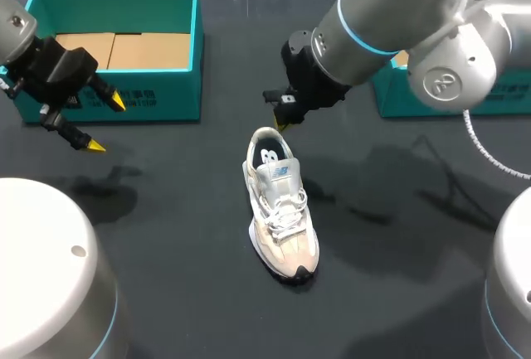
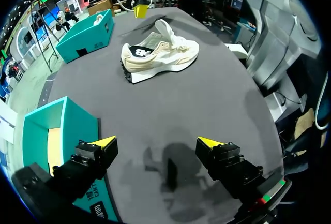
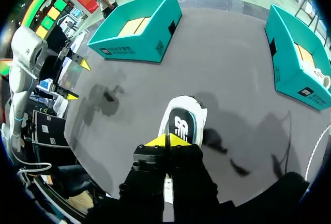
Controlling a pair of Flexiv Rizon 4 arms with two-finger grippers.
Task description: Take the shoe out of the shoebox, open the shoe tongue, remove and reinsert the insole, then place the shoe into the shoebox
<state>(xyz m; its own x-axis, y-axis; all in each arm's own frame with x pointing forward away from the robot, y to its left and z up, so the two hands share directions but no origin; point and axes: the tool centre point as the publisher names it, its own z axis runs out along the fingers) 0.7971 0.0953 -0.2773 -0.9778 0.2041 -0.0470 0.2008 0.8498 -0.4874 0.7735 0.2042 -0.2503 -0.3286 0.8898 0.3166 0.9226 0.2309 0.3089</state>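
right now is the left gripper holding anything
No, the left gripper is open with nothing between its fingers, only bare table ahead of it.

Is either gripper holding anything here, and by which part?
Nothing is held: the left gripper is open and empty, and the right gripper is shut on nothing near the sneaker's heel.

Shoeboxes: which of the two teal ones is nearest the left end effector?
The shoebox at the table's left, showing only bare cardboard inside; the left end effector hangs beside its front wall. The other shoebox sits far right.
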